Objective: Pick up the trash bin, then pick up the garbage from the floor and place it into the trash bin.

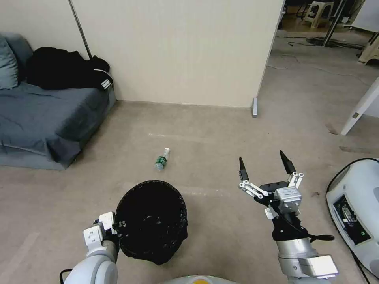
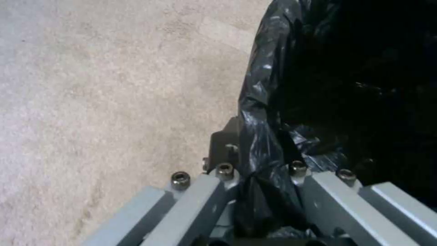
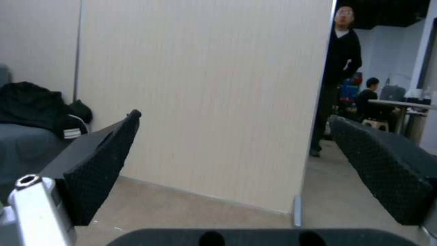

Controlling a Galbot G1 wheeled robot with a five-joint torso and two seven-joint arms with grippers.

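Low at 7 o'clock, left gripper [image 1: 114, 228] pinching bin [image 1: 152, 221] rim through black liner [image 2: 264, 143]. At 4 o'clock, right gripper [image 1: 265, 167] spread wide, empty. Bottle [image 1: 161, 159] on floor at 12 o'clock beyond bin. Risk: liner slipping, bin dropping.

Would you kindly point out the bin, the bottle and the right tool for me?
bin [image 1: 152, 221]: head view, on the black liner inside.
bottle [image 1: 161, 159]: head view, on its green label.
right tool [image 1: 265, 163]: head view, midway between its open fingertips.
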